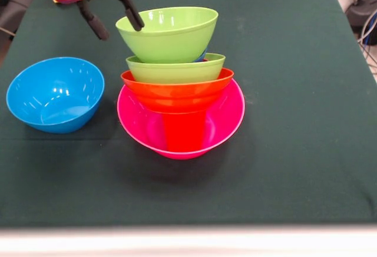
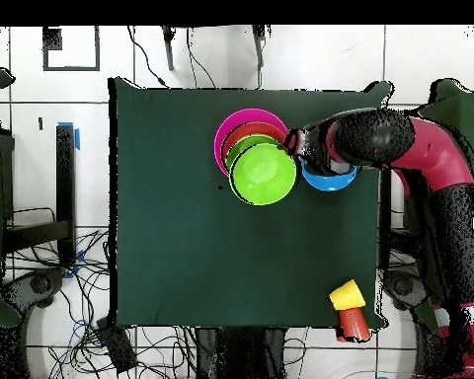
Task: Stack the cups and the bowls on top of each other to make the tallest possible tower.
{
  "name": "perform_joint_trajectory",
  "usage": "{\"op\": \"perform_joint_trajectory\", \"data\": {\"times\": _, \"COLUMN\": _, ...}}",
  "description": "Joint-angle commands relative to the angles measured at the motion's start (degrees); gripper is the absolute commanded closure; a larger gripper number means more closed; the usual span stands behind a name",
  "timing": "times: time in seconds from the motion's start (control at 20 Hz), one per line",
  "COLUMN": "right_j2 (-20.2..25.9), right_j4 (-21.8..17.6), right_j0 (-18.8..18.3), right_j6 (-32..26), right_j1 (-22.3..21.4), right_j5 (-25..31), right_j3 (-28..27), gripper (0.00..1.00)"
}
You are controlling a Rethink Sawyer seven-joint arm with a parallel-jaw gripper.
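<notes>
The tower stands mid-table on the wide pink bowl (image 1: pixel 227 118) (image 2: pixel 226 133). A red cup (image 1: pixel 184 132) shows through the pink wall. Above it sit an orange bowl (image 1: pixel 177 91), a lime green bowl (image 1: pixel 175 69) and a second lime green bowl (image 1: pixel 168 36) (image 2: pixel 264 175), which tilts on top. A sliver of dark blue (image 1: pixel 204 55) peeks out between the two green bowls. My gripper (image 1: pixel 121 31) (image 2: pixel 293 146) is open, one black finger outside the top bowl's rim and the other over its inside. A light blue bowl (image 1: pixel 56 95) (image 2: pixel 330 182) stands alone beside the tower.
A yellow cup (image 2: pixel 346 294) and a red cup (image 2: pixel 354 323) lie together at one table corner, far from the tower. The arm (image 2: pixel 419 148) reaches in over the light blue bowl's side of the table. Dark green cloth (image 1: pixel 294 151) covers the table.
</notes>
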Motion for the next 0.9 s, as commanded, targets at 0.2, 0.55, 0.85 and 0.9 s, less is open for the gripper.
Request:
{"op": "perform_joint_trajectory", "data": {"times": 0.2, "right_j2": -1.8, "right_j4": -4.9, "right_j0": 3.5, "right_j6": -20.4, "right_j1": 1.1, "right_j5": 7.5, "right_j3": -3.2, "gripper": 0.0}}
{"op": "perform_joint_trajectory", "data": {"times": 0.55, "right_j2": -2.4, "right_j4": -9.4, "right_j0": 4.2, "right_j6": -26.9, "right_j1": 3.1, "right_j5": 8.1, "right_j3": -8.7, "gripper": 0.0}}
{"op": "perform_joint_trajectory", "data": {"times": 0.85, "right_j2": -2.2, "right_j4": -11.3, "right_j0": 5.3, "right_j6": -31.2, "right_j1": 4.6, "right_j5": 9.4, "right_j3": -13.6, "gripper": 0.0}}
{"op": "perform_joint_trajectory", "data": {"times": 0.9, "right_j2": -2.2, "right_j4": -11.2, "right_j0": 5.4, "right_j6": -31.4, "right_j1": 4.6, "right_j5": 9.6, "right_j3": -13.9, "gripper": 0.0}}
